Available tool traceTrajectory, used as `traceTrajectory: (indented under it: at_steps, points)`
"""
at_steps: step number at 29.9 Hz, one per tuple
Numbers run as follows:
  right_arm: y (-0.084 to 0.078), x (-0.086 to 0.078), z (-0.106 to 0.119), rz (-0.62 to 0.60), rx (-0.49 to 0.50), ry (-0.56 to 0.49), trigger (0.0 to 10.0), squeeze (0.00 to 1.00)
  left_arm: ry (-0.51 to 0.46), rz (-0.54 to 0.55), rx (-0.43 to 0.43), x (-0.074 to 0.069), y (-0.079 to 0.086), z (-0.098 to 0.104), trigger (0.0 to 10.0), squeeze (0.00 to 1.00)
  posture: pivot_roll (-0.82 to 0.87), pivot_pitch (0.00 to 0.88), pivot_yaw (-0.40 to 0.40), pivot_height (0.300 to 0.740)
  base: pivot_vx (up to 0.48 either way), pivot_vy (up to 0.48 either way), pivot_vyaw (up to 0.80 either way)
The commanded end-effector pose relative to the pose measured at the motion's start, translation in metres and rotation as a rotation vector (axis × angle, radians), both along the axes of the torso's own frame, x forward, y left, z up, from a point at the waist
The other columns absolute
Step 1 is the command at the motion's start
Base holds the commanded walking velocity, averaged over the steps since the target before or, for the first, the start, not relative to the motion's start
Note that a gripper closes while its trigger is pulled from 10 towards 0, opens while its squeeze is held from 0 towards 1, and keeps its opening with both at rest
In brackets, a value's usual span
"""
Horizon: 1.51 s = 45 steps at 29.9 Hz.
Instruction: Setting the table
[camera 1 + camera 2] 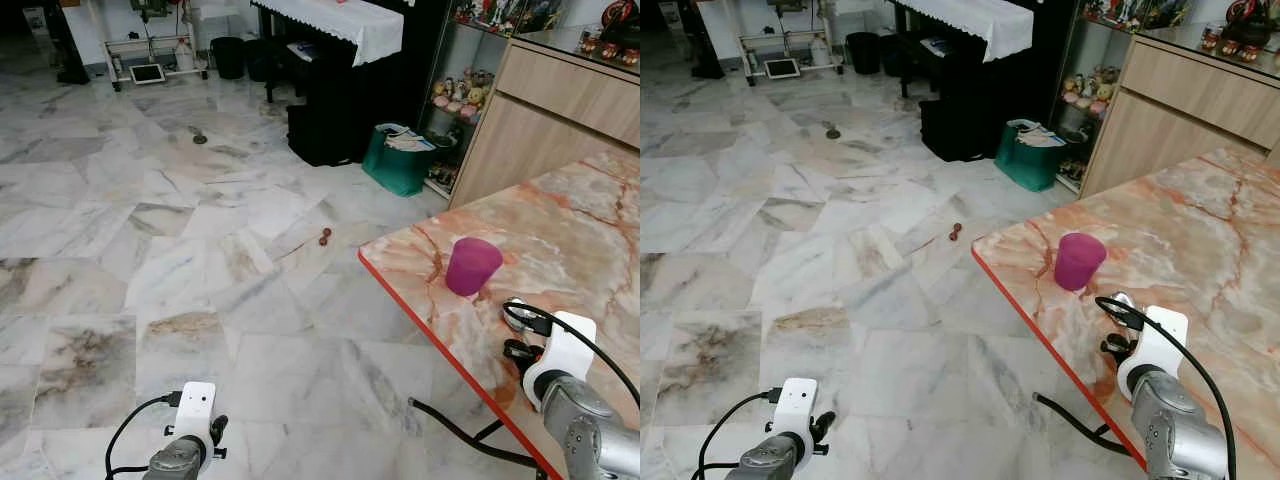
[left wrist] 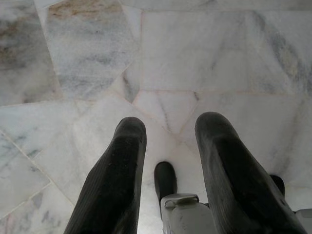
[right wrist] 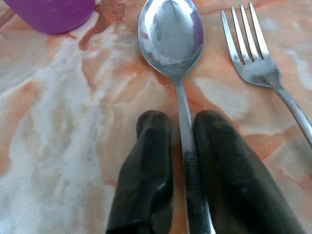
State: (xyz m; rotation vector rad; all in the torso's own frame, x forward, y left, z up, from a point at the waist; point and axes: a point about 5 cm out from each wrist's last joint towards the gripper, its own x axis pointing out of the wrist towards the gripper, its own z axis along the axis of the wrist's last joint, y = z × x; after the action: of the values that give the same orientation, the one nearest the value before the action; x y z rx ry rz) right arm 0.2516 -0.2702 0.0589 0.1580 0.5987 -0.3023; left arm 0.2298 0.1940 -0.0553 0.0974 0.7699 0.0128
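Note:
A purple cup (image 1: 472, 265) stands upright near the corner of the orange marble table (image 1: 590, 210). My right gripper (image 3: 183, 124) is low over the table just in front of the cup, open around the handle of a silver spoon (image 3: 171, 34). The spoon's bowl points towards the cup (image 3: 51, 14). Beside the spoon, a silver fork (image 3: 251, 53) lies flat on the marble. The spoon touches the table. My left gripper (image 2: 170, 126) hangs open over the white marble floor, holding nothing.
The table's red-edged corner (image 1: 365, 255) juts towards the open floor. Beyond it stand a green bag (image 1: 398, 160), a black piano with a white cloth (image 1: 330, 60) and a wooden cabinet (image 1: 560, 110). A small red object (image 1: 325, 236) lies on the floor.

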Motion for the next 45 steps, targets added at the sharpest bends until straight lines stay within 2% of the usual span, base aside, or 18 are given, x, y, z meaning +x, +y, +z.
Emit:
traceTrajectory:
  at_steps: [1, 13, 20, 21, 22, 23, 30, 34, 35, 36, 38, 40, 42, 43, 45]
  points:
    - [0.0, -0.007, -0.012, -0.012, 0.012, 0.054, 0.0, 0.0, 0.022, 0.0, -0.001, -0.002, 0.001, -0.002, 10.0, 0.0, 0.06, 0.0, -0.026, 0.74, 0.0, 0.0, 0.0]
    - [0.004, -0.006, -0.014, 0.005, 0.015, 0.053, 0.0, 0.0, 0.021, -0.001, -0.007, -0.002, 0.0, -0.002, 10.0, 0.0, 0.06, 0.0, -0.03, 0.74, 0.0, 0.0, 0.0]
    - [0.016, 0.003, -0.009, 0.058, 0.003, -0.026, 0.0, 0.0, 0.021, 0.003, -0.007, -0.003, 0.0, -0.002, 10.0, 0.0, 0.06, 0.0, -0.031, 0.74, 0.0, 0.0, 0.0]
    - [0.016, 0.005, -0.008, 0.056, 0.002, -0.044, 4.9, 0.0, 0.021, 0.003, -0.008, -0.003, 0.0, -0.002, 10.0, 0.0, 0.06, 0.0, -0.032, 0.74, 0.0, 0.0, 0.0]
    - [0.017, 0.005, -0.007, 0.053, 0.002, -0.056, 4.9, 0.0, 0.021, 0.003, -0.008, -0.003, 0.0, -0.002, 10.0, 0.0, 0.06, 0.0, -0.032, 0.74, 0.0, 0.0, 0.0]
    - [0.017, 0.006, -0.006, 0.051, -0.002, -0.066, 10.0, 0.0, 0.021, 0.004, -0.008, -0.003, -0.001, -0.002, 10.0, 0.0, 0.06, 0.0, -0.032, 0.74, 0.0, 0.0, 0.0]
    - [0.015, 0.012, 0.005, 0.06, -0.09, -0.155, 10.0, 0.0, 0.021, 0.003, -0.008, -0.003, -0.001, -0.003, 10.0, 0.0, 0.06, 0.0, -0.032, 0.74, 0.0, 0.0, 0.0]
    - [0.008, 0.014, 0.016, 0.025, -0.228, -0.21, 10.0, 0.0, 0.024, 0.004, -0.009, -0.004, -0.001, -0.003, 10.0, 0.0, 0.06, 0.0, -0.033, 0.74, 0.0, 0.0, 0.0]
    - [0.005, 0.014, 0.017, 0.035, -0.339, -0.201, 10.0, 0.0, 0.024, 0.006, -0.009, -0.005, -0.001, -0.003, 10.0, 0.0, 0.06, 0.0, -0.033, 0.74, 0.0, 0.0, 0.0]
    - [0.005, 0.014, 0.017, 0.035, -0.339, -0.201, 10.0, 0.0, 0.024, 0.006, -0.009, -0.005, -0.001, -0.003, 10.0, 0.0, 0.06, 0.0, -0.033, 0.74, 0.0, 0.0, 0.0]
    - [0.005, 0.012, 0.02, 0.039, -0.441, -0.218, 10.0, 0.0, 0.025, 0.007, -0.009, -0.005, -0.001, -0.004, 10.0, 0.0, 0.06, 0.0, -0.044, 0.74, 0.0, 0.0, 0.0]
    - [0.005, 0.009, 0.024, -0.019, -0.445, -0.286, 10.0, 0.0, 0.024, 0.007, -0.006, -0.007, -0.001, -0.005, 10.0, 0.0, 0.07, 0.0, -0.047, 0.74, 0.0, 0.0, 0.0]
    - [0.004, 0.002, 0.036, -0.113, -0.477, -0.418, 10.0, 0.0, 0.024, 0.015, 0.001, -0.009, 0.002, -0.006, 10.0, 0.0, 0.07, 0.0, -0.044, 0.74, 0.0, 0.0, 0.0]
    - [0.004, 0.002, 0.036, -0.113, -0.477, -0.418, 10.0, 0.0, 0.024, 0.015, 0.001, -0.009, 0.002, -0.006, 10.0, 0.0, 0.07, 0.0, -0.044, 0.74, 0.0, 0.0, 0.0]
    - [0.012, -0.003, 0.044, -0.107, -0.471, -0.507, 10.0, 0.0, 0.025, 0.02, 0.009, -0.012, 0.006, -0.006, 10.0, 0.0, 0.07, 0.0, -0.036, 0.74, 0.0, 0.0, 0.0]
